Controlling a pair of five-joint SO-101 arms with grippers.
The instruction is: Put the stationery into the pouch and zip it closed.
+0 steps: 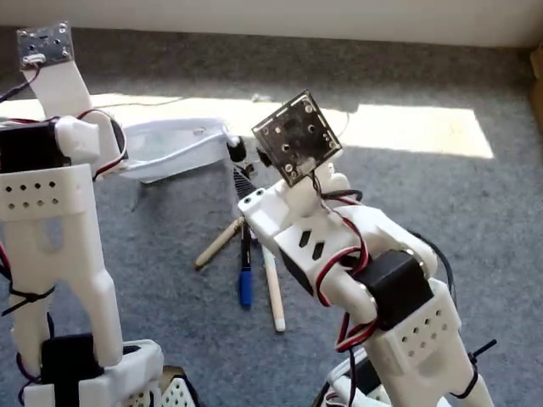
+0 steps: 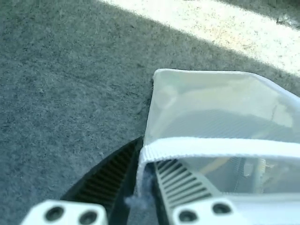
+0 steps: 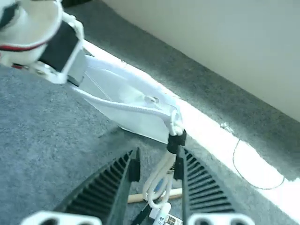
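Currently the pouch (image 1: 174, 146) is white and translucent with a woven zip band, and sits at the edge of the sunlit strip of grey carpet (image 1: 441, 220). The left pincer (image 2: 147, 157) is clamped on 1 end of that band. The right pincer (image 3: 157, 161) stands apart, with the white zip cord (image 3: 161, 183) between its jaws. 3 items lie on the carpet outside the pouch: a wooden pencil (image 1: 217, 243), a blue pen (image 1: 245, 275) and a pale stick (image 1: 273, 292).

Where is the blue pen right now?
In the high view the blue pen lies mid-frame on the grey carpet, between the wooden pencil and the pale stick, a little nearer the camera than the white pouch.
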